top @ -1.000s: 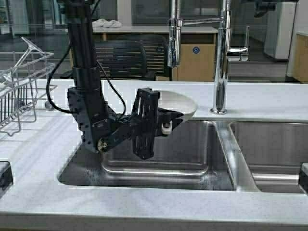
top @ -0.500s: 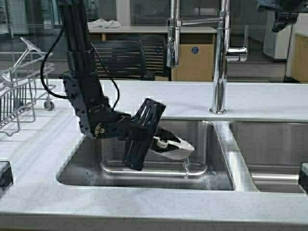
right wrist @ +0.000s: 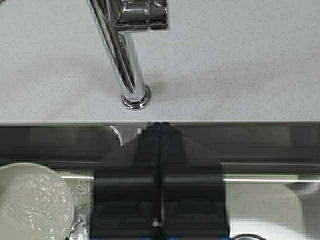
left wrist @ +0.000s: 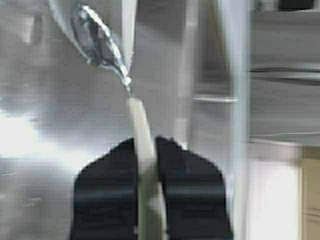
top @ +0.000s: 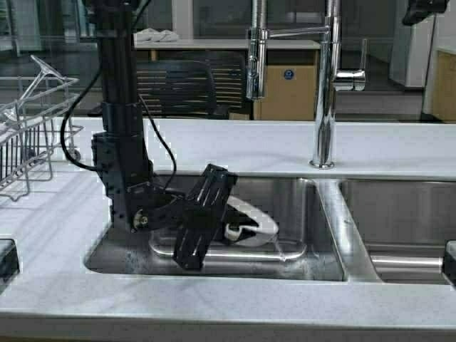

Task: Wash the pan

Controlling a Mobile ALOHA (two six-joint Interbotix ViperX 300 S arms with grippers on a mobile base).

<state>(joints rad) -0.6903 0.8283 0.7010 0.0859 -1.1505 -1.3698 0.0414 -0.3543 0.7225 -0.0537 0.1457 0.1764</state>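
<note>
The white pan (top: 258, 222) sits low in the left sink basin (top: 299, 214), tilted, near the floor of the basin. My left gripper (top: 239, 228) reaches down into the basin and is shut on the pan. In the left wrist view the two black jaws pinch the pan's thin pale edge (left wrist: 142, 135), and a streak of water hangs off its far tip. My right gripper (right wrist: 159, 127) is shut and empty, held high above the tap's base (right wrist: 136, 97). Part of the pan (right wrist: 30, 202) shows below it in that view. Only a dark piece of the right arm (top: 426, 10) shows in the high view.
A tall chrome tap (top: 326, 85) with a pull-down sprayer (top: 257, 53) stands behind the divider between the basins. The right basin (top: 399, 221) lies beside it. A wire dish rack (top: 28, 135) stands on the counter at the left.
My left gripper has lowered the pan from the sink's back rim down into the left basin. The right arm has shifted a little at the top right.
</note>
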